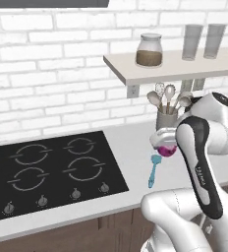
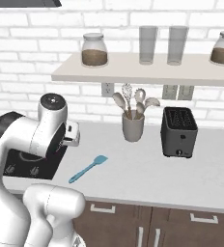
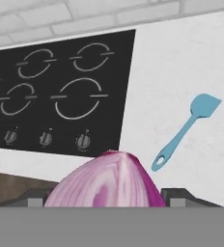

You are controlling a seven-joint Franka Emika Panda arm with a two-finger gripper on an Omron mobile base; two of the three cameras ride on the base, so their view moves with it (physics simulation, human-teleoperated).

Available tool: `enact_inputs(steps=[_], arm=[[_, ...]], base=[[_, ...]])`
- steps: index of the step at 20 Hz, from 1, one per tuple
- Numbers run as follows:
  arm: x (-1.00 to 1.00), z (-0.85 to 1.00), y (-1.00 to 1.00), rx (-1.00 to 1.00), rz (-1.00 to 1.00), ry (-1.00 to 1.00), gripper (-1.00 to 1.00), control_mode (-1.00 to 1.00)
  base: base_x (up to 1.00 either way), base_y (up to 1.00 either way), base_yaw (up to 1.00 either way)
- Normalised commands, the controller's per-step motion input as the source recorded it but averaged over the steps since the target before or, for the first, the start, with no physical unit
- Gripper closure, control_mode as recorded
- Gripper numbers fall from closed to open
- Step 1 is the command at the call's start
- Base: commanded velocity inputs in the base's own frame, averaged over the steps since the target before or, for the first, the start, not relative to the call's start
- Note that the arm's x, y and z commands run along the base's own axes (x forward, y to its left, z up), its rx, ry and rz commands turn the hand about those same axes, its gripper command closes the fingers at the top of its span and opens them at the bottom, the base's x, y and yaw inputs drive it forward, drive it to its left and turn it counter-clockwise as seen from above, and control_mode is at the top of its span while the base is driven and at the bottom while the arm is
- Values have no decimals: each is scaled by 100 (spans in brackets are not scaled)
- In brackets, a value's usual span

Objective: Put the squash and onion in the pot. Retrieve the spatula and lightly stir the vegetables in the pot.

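Up close, pincer grasping onion above counter; spatula flat, toaster beyond.

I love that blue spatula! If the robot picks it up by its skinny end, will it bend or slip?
The spatula looks molded and straight, so it is probably stiff and light. It lies flat on the counter, so pinching it may be fiddly. Its slim stem could slip or swing.
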Motion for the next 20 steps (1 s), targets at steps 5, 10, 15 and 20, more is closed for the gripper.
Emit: enact_inputs(steps=[5,10,15,20], arm=[[-5,34,-8,1,0,9,100,-100],[0,0,0,0,0,2,100,-100],[0,0,0,0,0,0,100,-100],[0,0,9,0,0,0,100,100]], base=[[0,0,0],[0,0,0],[0,0,0],[0,55,0]])
